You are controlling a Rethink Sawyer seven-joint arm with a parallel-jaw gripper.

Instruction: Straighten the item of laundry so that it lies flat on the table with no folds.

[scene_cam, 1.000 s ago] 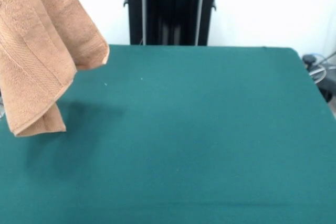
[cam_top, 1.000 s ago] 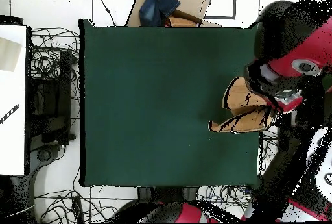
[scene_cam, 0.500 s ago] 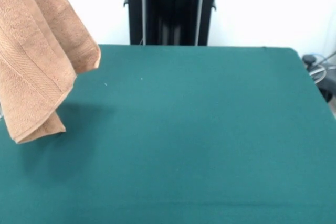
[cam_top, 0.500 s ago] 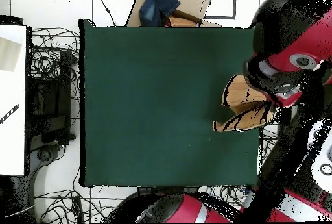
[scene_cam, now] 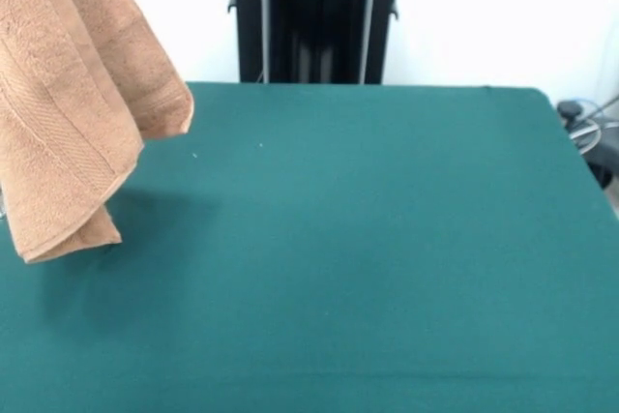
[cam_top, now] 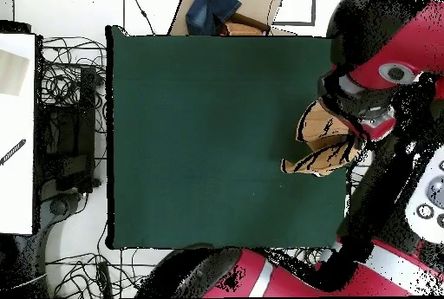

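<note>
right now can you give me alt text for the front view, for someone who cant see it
An orange-tan towel hangs folded in the air at the left edge, its lower corner low over a dark green table and its top running out of the picture. Nothing else is on the table; a black pedestal stands behind it against a white wall.

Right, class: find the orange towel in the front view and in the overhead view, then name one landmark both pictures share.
Front view: the towel hangs folded at the left edge, its lower tip about at table level.
Overhead view: the towel shows bunched at the right edge of the table, under the arm's head.
Shared landmark: the green table.
</note>
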